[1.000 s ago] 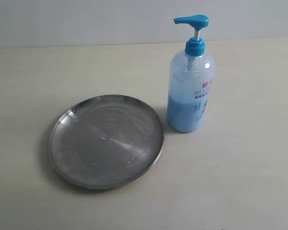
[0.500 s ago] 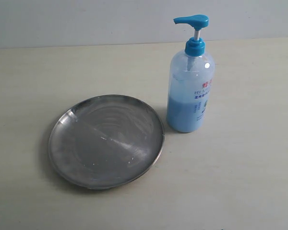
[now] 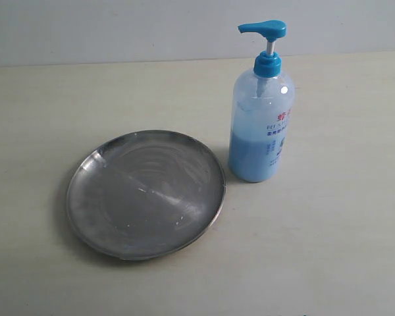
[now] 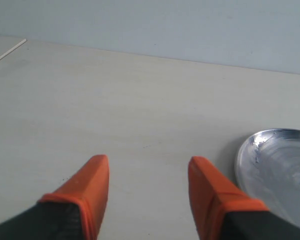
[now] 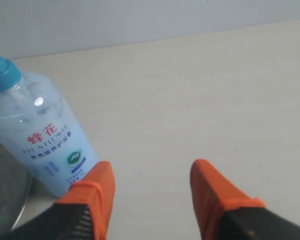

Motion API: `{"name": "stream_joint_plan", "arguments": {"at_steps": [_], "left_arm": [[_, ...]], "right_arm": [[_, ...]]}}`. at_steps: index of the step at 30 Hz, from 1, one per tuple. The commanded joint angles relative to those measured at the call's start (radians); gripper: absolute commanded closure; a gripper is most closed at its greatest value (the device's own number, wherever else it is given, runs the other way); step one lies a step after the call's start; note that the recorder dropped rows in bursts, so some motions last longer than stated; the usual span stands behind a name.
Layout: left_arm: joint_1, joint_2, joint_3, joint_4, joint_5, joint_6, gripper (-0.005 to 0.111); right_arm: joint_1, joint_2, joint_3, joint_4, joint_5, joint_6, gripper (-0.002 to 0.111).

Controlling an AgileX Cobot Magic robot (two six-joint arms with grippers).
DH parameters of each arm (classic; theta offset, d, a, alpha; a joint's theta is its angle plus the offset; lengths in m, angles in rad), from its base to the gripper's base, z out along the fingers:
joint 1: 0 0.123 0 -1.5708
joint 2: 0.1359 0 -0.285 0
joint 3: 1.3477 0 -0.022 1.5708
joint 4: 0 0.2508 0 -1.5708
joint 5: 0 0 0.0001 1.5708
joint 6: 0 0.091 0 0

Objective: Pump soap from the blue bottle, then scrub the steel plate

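Observation:
The blue bottle [image 3: 261,118] stands upright on the table, its pump head up and its spout turned toward the plate side. Just left of it lies the steel plate [image 3: 145,193], shiny, scratched and streaked with whitish marks; no clear blob of soap shows. Neither arm appears in the exterior view. My left gripper [image 4: 149,167] is open over bare table, with the steel plate's rim [image 4: 245,150] beside one orange finger. My right gripper [image 5: 151,172] is open with nothing between its fingers, and the blue bottle [image 5: 42,135] stands close beside one of them.
The pale table top [image 3: 329,250] stretches all round the plate and bottle, with a light wall [image 3: 118,29] behind its far edge. A thin pale line [image 4: 7,52] crosses the table's far corner in the left wrist view.

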Motion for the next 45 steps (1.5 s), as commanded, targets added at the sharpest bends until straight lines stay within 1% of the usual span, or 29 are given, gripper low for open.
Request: {"name": "stream_joint_plan", "arguments": {"at_steps": [1, 6, 10, 15, 17, 19, 20, 22, 24, 28, 31, 36, 39, 42, 45], "left_arm": [[0.003, -0.006, 0.002, -0.003, -0.006, -0.006, 0.056], [0.003, -0.006, 0.002, -0.003, -0.006, -0.006, 0.056], [0.003, -0.006, 0.002, -0.003, -0.006, -0.006, 0.056], [0.003, -0.006, 0.002, -0.003, -0.006, -0.006, 0.056], [0.003, -0.006, 0.002, -0.003, -0.006, -0.006, 0.056], [0.003, -0.006, 0.002, -0.003, -0.006, -0.006, 0.056], [0.003, -0.006, 0.002, -0.003, -0.006, -0.006, 0.056], [0.003, -0.006, 0.002, -0.003, -0.006, -0.006, 0.056], [0.003, -0.006, 0.002, -0.003, -0.006, -0.006, 0.056], [0.003, -0.006, 0.002, -0.003, -0.006, -0.006, 0.056], [0.003, -0.006, 0.002, -0.003, -0.006, -0.006, 0.056], [0.003, -0.006, 0.002, -0.003, -0.006, -0.006, 0.056], [0.003, -0.006, 0.002, -0.003, -0.006, -0.006, 0.056], [0.003, -0.006, 0.002, -0.003, -0.006, -0.006, 0.056], [0.003, -0.006, 0.002, -0.003, -0.006, -0.006, 0.056]], "right_arm": [[-0.001, 0.002, -0.009, 0.104, -0.022, -0.149, 0.060], [-0.001, 0.002, -0.009, 0.351, -0.029, -0.436, 0.060], [-0.001, 0.003, -0.009, 0.448, -0.018, -0.612, 0.060], [0.024, 0.040, -0.009, 0.531, 0.040, -0.919, 0.059], [0.049, 0.065, -0.009, 0.586, 0.058, -1.083, 0.054], [0.078, 0.096, -0.009, 0.622, 0.069, -1.241, 0.044], [0.090, 0.109, -0.009, 0.626, 0.069, -1.274, 0.039], [0.110, 0.143, -0.009, 0.626, 0.047, -1.301, 0.031], [0.122, 0.180, -0.009, 0.633, 0.012, -1.301, 0.025], [0.131, 0.260, -0.009, 0.747, -0.054, -1.306, 0.015], [0.131, 0.321, -0.009, 0.817, -0.093, -1.306, 0.010], [0.131, 0.416, -0.014, 0.907, -0.140, -1.307, 0.008], [0.131, 0.463, -0.034, 0.998, -0.142, -1.349, 0.009], [0.131, 0.510, -0.050, 1.130, -0.142, -1.436, 0.009], [0.131, 0.561, -0.050, 1.300, -0.142, -1.608, 0.009]]}}
